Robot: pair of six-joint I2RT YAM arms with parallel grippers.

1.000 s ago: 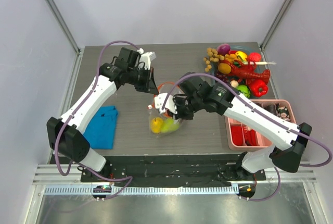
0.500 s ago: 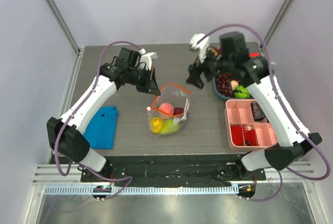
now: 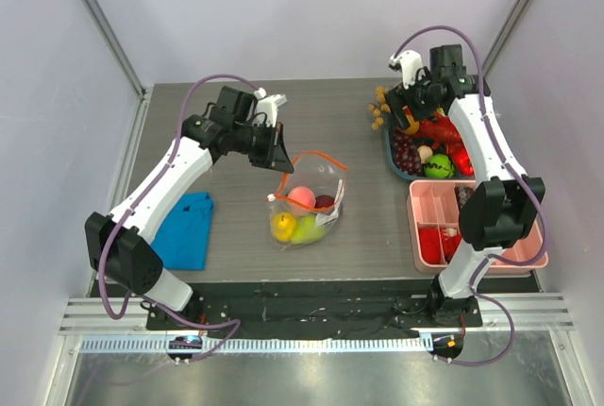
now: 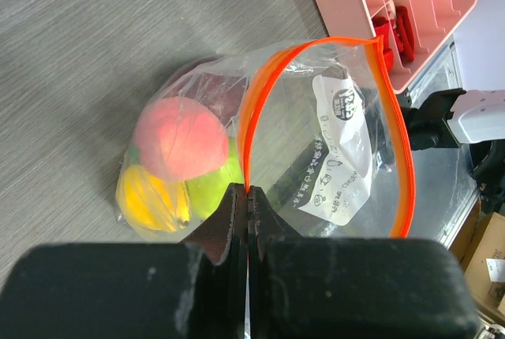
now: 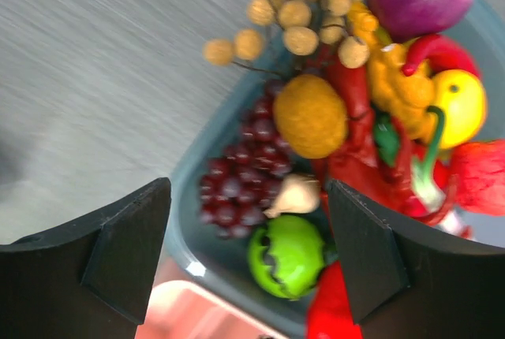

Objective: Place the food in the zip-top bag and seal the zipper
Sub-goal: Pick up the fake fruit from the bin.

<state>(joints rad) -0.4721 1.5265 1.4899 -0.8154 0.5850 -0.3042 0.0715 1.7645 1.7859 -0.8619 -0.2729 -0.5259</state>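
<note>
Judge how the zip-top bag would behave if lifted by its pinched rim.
Probably floppy: the zip-top bag is thin crinkled film, its mouth held up by the left gripper. The food pooled at its bottom would likely make it sag and swing.

Clear zip-top bag [image 4: 288, 118], orange zipper [image 4: 253, 122], white printed label [image 4: 339, 158]. Pink, yellow, green food [image 4: 175, 138]. Blue cloth [image 3: 184, 229], pink tray [image 3: 412, 227], grey wood-grain surface [image 3: 236, 236].

Left arm [image 3: 160, 189], right arm [image 3: 483, 146]: white shells, black joints and bases, lilac cables [image 3: 212, 76]; black wedge-shaped pincer fingers [image 5: 126, 248].
</note>
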